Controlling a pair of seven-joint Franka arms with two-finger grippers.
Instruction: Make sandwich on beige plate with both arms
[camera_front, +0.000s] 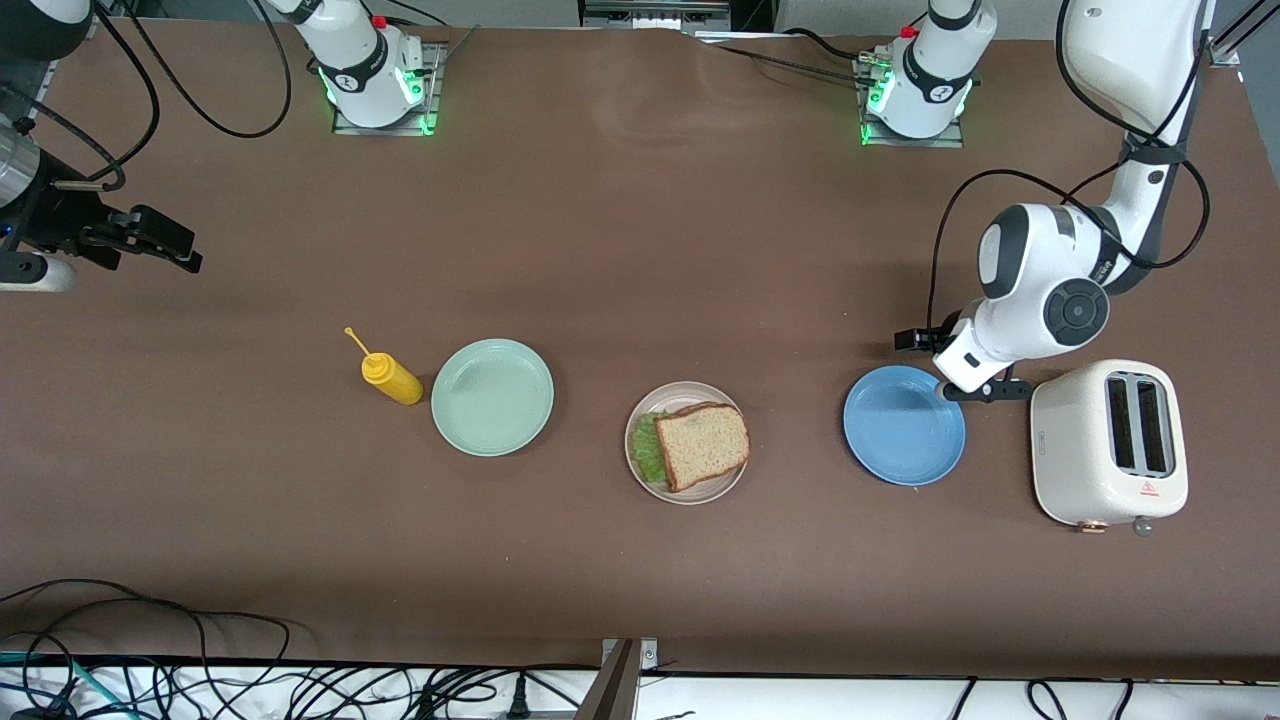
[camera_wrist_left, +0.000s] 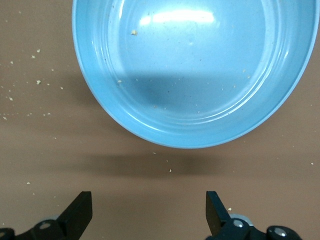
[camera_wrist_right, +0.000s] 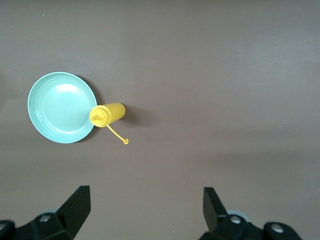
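Left claw (camera_wrist_left: 148, 212) open by blue plate (camera_front: 903, 424), sandwich (camera_front: 700, 444) apart.

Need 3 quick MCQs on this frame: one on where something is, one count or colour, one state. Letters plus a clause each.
1. Where does the sandwich lie?
A. on the mint-green plate
B. on the beige plate
C. on the toaster

2. How many plates are on the table?
A. two
B. three
C. four

3. How does the left gripper stand?
A. open and empty
B. shut on bread
C. shut on the bottle

Key:
1 B, bread over lettuce sits on the middle plate.
2 B, mint-green plate, beige and blue plate.
3 A, the left wrist view shows its fingers apart over bare table beside the blue plate.
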